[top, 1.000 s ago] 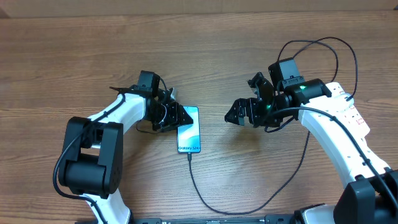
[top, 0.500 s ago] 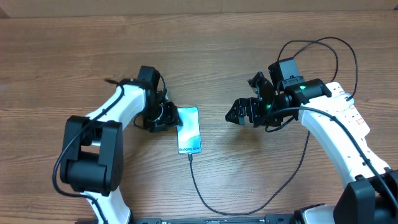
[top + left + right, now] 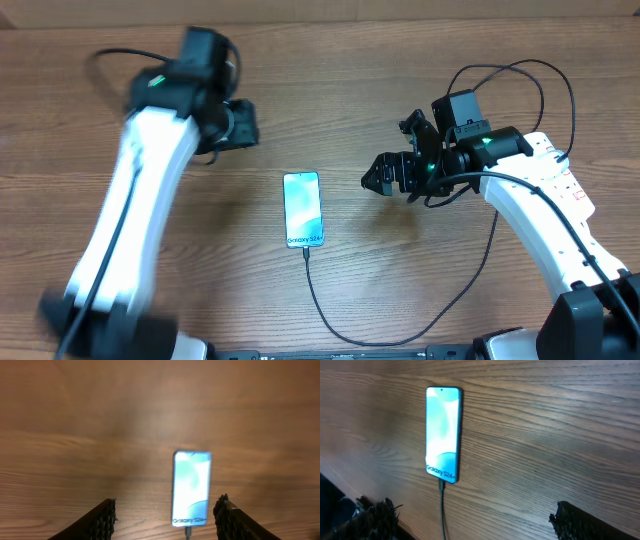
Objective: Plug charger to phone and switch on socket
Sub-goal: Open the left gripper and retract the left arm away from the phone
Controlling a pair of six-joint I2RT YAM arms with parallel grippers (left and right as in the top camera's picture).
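Note:
The phone (image 3: 303, 209) lies flat on the wooden table with its light blue screen up. The charger (image 3: 322, 310), a thin black cable, is plugged into the phone's near end and curves off to the right. My left gripper (image 3: 240, 125) is open and empty, raised up and to the left of the phone. In the left wrist view its fingers (image 3: 165, 517) frame the phone (image 3: 191, 487) from above. My right gripper (image 3: 375, 180) is open and empty, right of the phone. The right wrist view shows the phone (image 3: 442, 435), the cable (image 3: 441, 510) and the fingers (image 3: 475, 520). The socket (image 3: 567, 185) is partly hidden under my right arm.
The charger's black cable loops above the right arm. The bare wooden table (image 3: 400, 60) spreads around the phone. The left arm is blurred in the overhead view.
My left gripper has let go of the phone's left edge and swung up and away to the upper left. The phone stays plugged in. The right gripper has barely moved.

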